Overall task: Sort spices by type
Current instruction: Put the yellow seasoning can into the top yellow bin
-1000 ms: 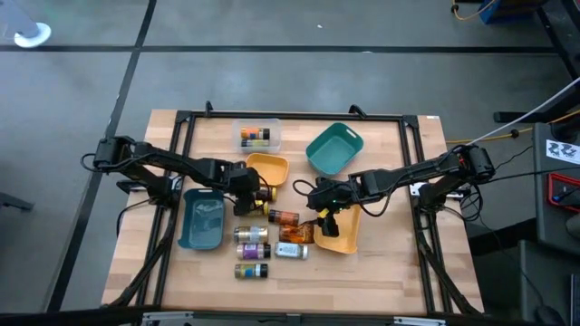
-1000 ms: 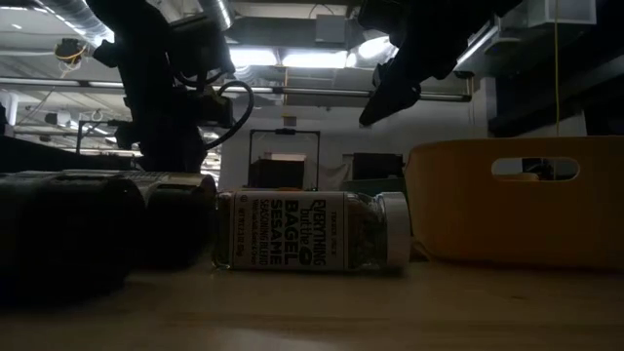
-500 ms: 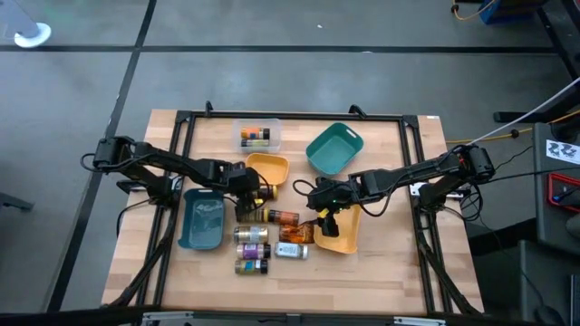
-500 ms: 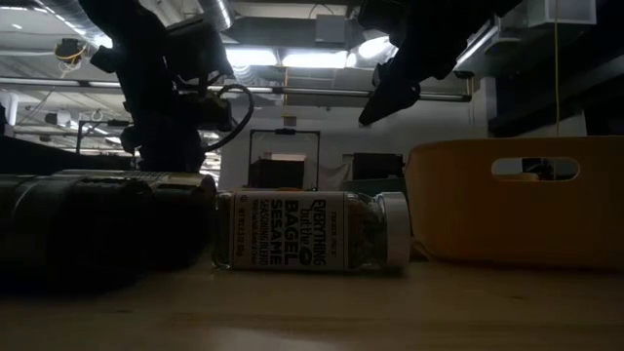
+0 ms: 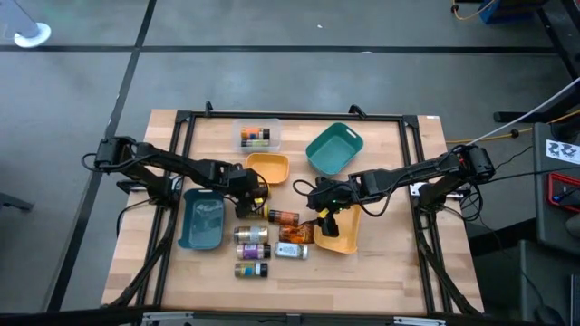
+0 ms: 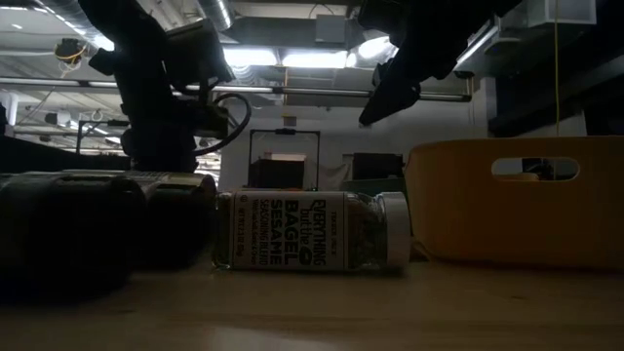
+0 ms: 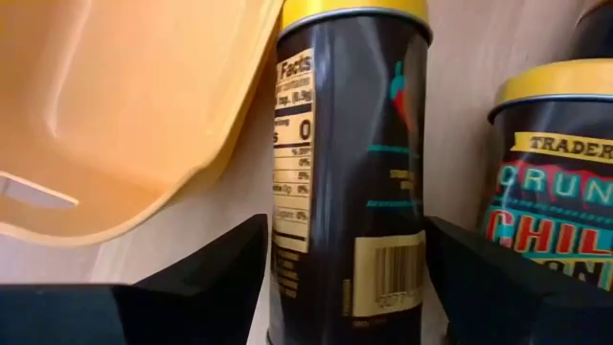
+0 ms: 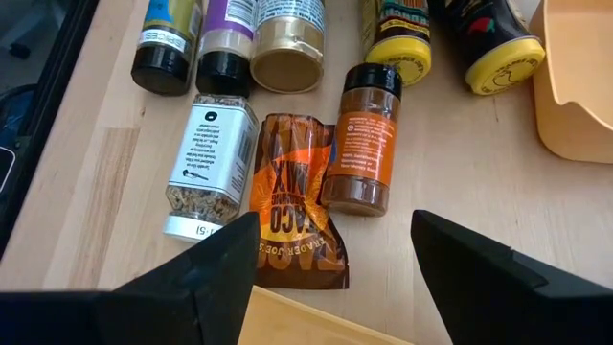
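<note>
My left gripper (image 5: 251, 194) (image 7: 347, 287) is low on the table beside a small yellow tray (image 5: 267, 167). Its open fingers stand on either side of a dark tin with a yellow lid (image 7: 350, 163), which lies on its side. A second yellow-lidded tin (image 7: 556, 182) lies just beyond one finger. My right gripper (image 5: 324, 215) (image 8: 335, 216) hovers open above an orange-brown packet (image 8: 297, 201), an orange jar (image 8: 362, 139) and a white-label jar (image 8: 209, 158), all lying flat. More jars (image 5: 252, 251) lie in a column nearby. My left gripper has its fingers (image 7: 215, 278) along the dark tin's body, near the end away from the lid (image 7: 316, 287). They come down steeply from the table's left. I cannot tell whether the pads touch the tin. My right gripper touches nothing.
A clear tray (image 5: 256, 136) with jars sits at the far side and a teal tray (image 5: 333, 149) to its right. A blue tray (image 5: 202, 220) lies left of the jars, and a second yellow tray (image 5: 340, 237) (image 6: 517, 200) is under the right arm. A bagel-sesame jar (image 6: 312, 229) lies near the low camera.
My left arm has barely moved. My right arm has kept still.
</note>
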`<state>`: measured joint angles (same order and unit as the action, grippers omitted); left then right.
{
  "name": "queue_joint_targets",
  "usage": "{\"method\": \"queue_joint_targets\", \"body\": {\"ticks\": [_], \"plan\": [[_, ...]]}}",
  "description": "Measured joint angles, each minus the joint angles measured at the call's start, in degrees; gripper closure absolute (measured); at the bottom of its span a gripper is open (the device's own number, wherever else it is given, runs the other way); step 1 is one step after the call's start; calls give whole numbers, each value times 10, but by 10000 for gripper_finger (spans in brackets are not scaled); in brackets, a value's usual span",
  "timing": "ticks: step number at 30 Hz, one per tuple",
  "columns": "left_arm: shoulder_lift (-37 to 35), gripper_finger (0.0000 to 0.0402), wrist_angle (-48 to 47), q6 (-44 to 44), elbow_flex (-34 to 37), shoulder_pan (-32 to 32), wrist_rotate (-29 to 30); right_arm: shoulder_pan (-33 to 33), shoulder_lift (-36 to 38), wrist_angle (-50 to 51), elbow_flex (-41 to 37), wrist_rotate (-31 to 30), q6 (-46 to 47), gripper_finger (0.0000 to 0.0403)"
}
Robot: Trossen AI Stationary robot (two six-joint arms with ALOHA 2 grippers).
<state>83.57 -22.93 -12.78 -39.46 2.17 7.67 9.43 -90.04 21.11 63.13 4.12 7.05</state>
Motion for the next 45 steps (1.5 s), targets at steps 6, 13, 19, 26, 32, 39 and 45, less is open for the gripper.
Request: {"method": "queue_joint_targets", "body": {"ticks": [6, 13, 19, 26, 32, 39, 45], "plan": [[0, 191, 1, 1, 0, 0, 1, 0, 6, 4, 0, 0, 0, 133], [-2, 209, -7, -6, -5, 0, 1, 0, 68, 62, 0, -24, -4, 133], [-8, 209, -45, 6, -45, 0, 2, 0, 124, 131, 0, -77, -4, 133], [-26, 204, -83, 43, -104, 0, 2, 0, 146, 163, 0, -97, -4, 133], [-28, 201, -62, 111, -133, 14, 13, 0, 135, 148, 0, -96, -2, 133], [-20, 195, -45, 196, -133, 60, 42, 0, 94, 115, 0, -70, 3, 133], [13, 193, -41, 243, -132, 92, 42, 0, 54, 96, 0, -60, 3, 133]]}}
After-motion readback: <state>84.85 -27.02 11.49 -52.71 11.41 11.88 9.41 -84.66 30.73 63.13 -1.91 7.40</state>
